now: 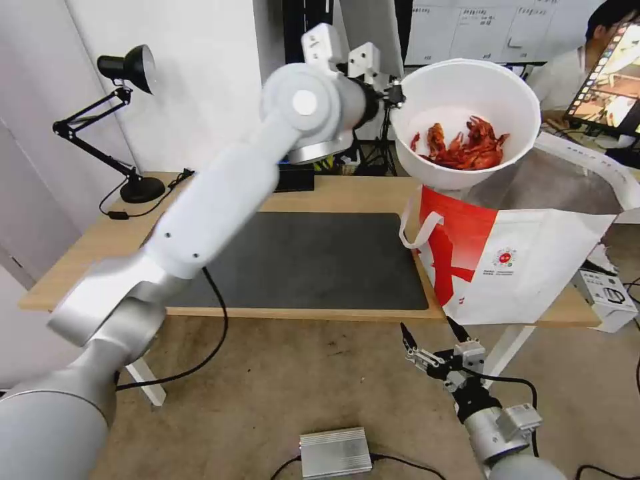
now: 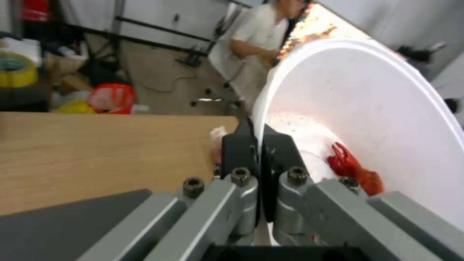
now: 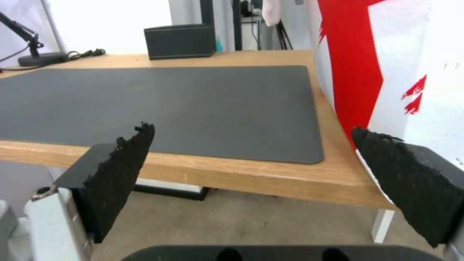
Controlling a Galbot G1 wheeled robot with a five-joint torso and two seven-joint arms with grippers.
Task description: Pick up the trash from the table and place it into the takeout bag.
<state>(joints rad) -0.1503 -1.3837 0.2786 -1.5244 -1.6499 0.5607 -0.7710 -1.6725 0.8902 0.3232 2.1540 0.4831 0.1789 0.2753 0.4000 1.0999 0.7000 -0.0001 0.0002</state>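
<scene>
From the head, your bench [image 1: 347, 200] carries a dark mat [image 1: 313, 260] and the takeout bag [image 1: 520, 267]. Your left tool [image 1: 395, 93] holds the bowl [image 1: 467, 120] tilted above the bag. At the left wrist, its fingers [image 2: 280, 152] pinch the rim. At the right wrist, your right tool [image 3: 251, 170] waits wide apart, in front of the bench edge.

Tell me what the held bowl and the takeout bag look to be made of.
Bowl: thin, smooth matte white plastic or foam, by its thin rim; left gripper pinches it. Takeout bag: white-and-red non-woven-looking fabric, softly creased.
</scene>
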